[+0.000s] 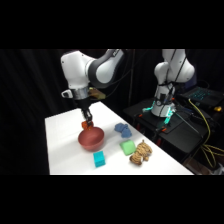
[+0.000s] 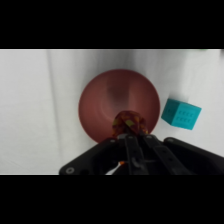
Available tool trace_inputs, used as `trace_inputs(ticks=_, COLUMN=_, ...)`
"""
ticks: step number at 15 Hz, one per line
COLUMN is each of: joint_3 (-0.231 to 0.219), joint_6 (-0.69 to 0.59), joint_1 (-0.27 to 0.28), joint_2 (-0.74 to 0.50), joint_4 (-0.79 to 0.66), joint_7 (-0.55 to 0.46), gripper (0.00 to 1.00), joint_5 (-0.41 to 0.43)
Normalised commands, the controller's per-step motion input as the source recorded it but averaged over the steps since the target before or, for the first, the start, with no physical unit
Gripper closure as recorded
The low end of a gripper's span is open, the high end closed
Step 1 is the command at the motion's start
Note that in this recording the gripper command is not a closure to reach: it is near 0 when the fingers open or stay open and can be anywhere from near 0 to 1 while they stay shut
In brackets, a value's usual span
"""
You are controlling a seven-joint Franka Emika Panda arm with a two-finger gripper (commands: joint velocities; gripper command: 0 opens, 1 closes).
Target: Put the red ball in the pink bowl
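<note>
Directly below the pincer (image 1: 88, 121) in the side view: the pink bowl (image 1: 91, 139), sitting on the white tabletop (image 1: 65, 145). Held between the fingers, a small orange-red shape, the red ball (image 1: 86, 124), hanging just over the bowl's far rim. Off to the near side of the pincer, a teal cube (image 1: 99, 159); farther out, a green block (image 1: 128, 147), a blue toy (image 1: 122, 130) and a tan lumpy toy (image 1: 141, 153), all apart from the bowl.

Over to the wrist view: straight ahead of the pincer (image 2: 129, 131), the bowl (image 2: 107, 100) fills the middle, empty inside. Ball (image 2: 128, 123) gripped at the fingertips, red with yellowish patches, seen against the bowl's nearer part. Pincer narrow, clamped on the ball. Teal cube (image 2: 181, 113) off to one side, clear of the rim.

Looks like the carry is done and the drop is in hand. Next move probably calls for a small descent, then opening the fingers while centred over the bowl, so nothing bounces out over the shallow rim.
</note>
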Motion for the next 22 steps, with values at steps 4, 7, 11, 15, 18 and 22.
trace_inputs(ticks=4, joint_3=0.064, joint_6=0.2, joint_1=-0.091, joint_2=0.15, joint_4=0.04, joint_7=-0.24, gripper=0.18, joint_5=0.114)
trace_inputs(ticks=7, joint_3=0.076, joint_6=0.15, joint_1=-0.109, joint_2=0.15, joint_4=0.06, joint_7=-0.23, gripper=0.18, joint_5=0.113)
trace_inputs(ticks=11, joint_3=0.11, joint_6=0.05, joint_1=-0.115, joint_2=0.09, joint_4=0.11, joint_7=-0.25, gripper=0.0, joint_5=0.148)
trace_inputs(ticks=15, joint_3=0.072, joint_6=-0.12, joint_1=-0.075, joint_2=0.01, joint_4=0.16, joint_7=-0.17, gripper=0.0, joint_5=0.115)
trace_inputs(ticks=18, joint_3=0.085, joint_6=-0.23, joint_1=-0.091, joint_2=-0.03, joint_4=0.16, joint_7=-0.21, gripper=0.0, joint_5=0.142)
trace_inputs(ticks=22, joint_3=0.014, joint_6=-0.31, joint_1=-0.021, joint_2=-0.15, joint_4=0.15, joint_7=-0.07, gripper=0.0, joint_5=0.045)
